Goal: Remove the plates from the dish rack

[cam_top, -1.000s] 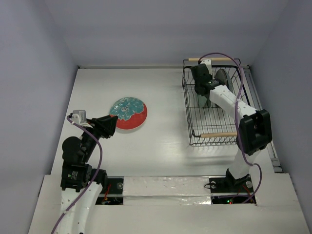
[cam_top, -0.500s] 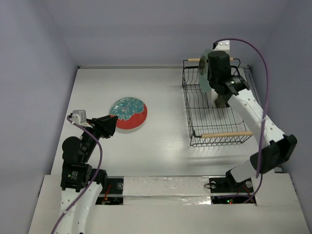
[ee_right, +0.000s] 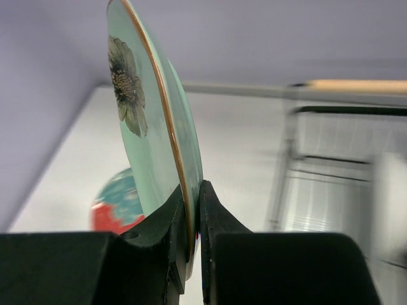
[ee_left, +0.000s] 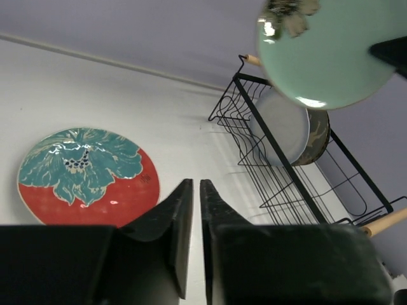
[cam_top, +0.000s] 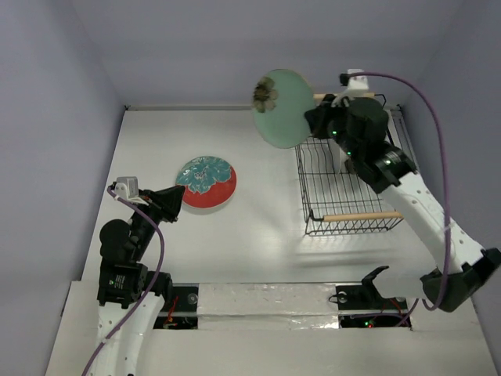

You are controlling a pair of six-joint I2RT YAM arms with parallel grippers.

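Observation:
My right gripper (cam_top: 315, 122) (ee_right: 194, 210) is shut on the rim of a pale green plate (cam_top: 283, 107) (ee_right: 143, 127) with a dark flower. It holds the plate on edge in the air, over the far left corner of the dish rack (cam_top: 344, 215). In the left wrist view a greyish plate (ee_left: 289, 130) with a dark rim stands upright in the rack (ee_left: 299, 190). The red plate (cam_top: 206, 182) (ee_left: 82, 175) with a teal floral centre lies flat on the table. My left gripper (cam_top: 182, 200) (ee_left: 196, 190) hovers just near of it, jaws almost together and empty.
The black wire rack has a wooden rod handle (cam_top: 351, 217) on its near side and another at the far side (ee_right: 356, 86). Grey walls enclose the white table (cam_top: 258, 227) on three sides. The right arm (cam_top: 423, 204) reaches over the rack's right side.
The right arm has lifted the green plate up out of the rack and swung it left. The left gripper's jaws have closed; that arm has stayed in place.

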